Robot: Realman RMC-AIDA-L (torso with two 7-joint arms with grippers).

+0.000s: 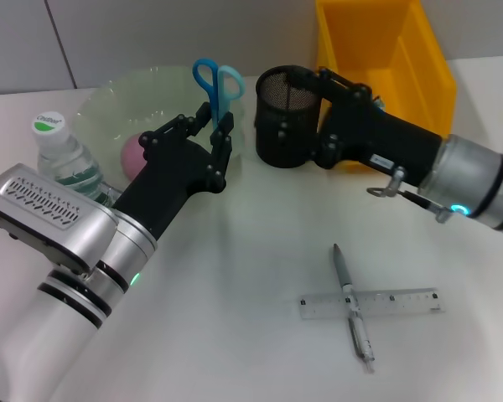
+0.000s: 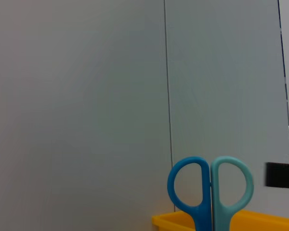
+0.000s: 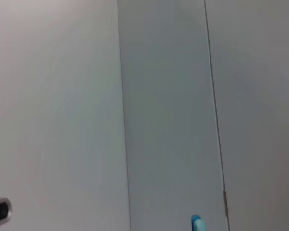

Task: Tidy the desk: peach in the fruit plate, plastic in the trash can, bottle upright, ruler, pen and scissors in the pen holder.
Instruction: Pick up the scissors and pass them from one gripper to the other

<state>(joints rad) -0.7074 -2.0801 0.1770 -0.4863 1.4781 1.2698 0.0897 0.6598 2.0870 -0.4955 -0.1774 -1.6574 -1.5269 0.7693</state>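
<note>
**Status: Left Claw Holding Scissors, Right Claw in the Air**

Left arm: The left claw [image 1: 216,138] is raised above the tabletop [image 1: 235,276], in front of the fruit plate [image 1: 121,96]. Its fingers are pinched on the scissors [image 1: 217,84], gripping them at the blade end. The scissors stand upright with the blue and light-blue loops on top. In the left wrist view the two loops [image 2: 210,185] appear side by side against the grey wall, with the yellow rim of the trash can [image 2: 269,222] behind them.

Right arm: The right claw [image 1: 306,113] reaches across from the right and is in the air, higher than the pen holder [image 1: 283,117]. Its fingers are open and clear of the mesh cup. The pen holder stands upright on the tabletop, just left of the trash can [image 1: 386,59].

Remaining items:
- The peach [image 1: 132,156] lies inside the fruit plate, partly hidden by the left arm.
- The bottle [image 1: 63,155] stands upright at the left edge, beside the fruit plate, cap on top.
- The ruler [image 1: 394,303] lies flat on the near right part of the tabletop.
- The pen [image 1: 352,306] lies across the ruler, touching it, dark tip pointing away from the robot.
- Ruler and pen are well apart from the pen holder.

The right wrist view shows mainly the wall, with only a small blue tip of the scissors [image 3: 196,223] at the edge.
</note>
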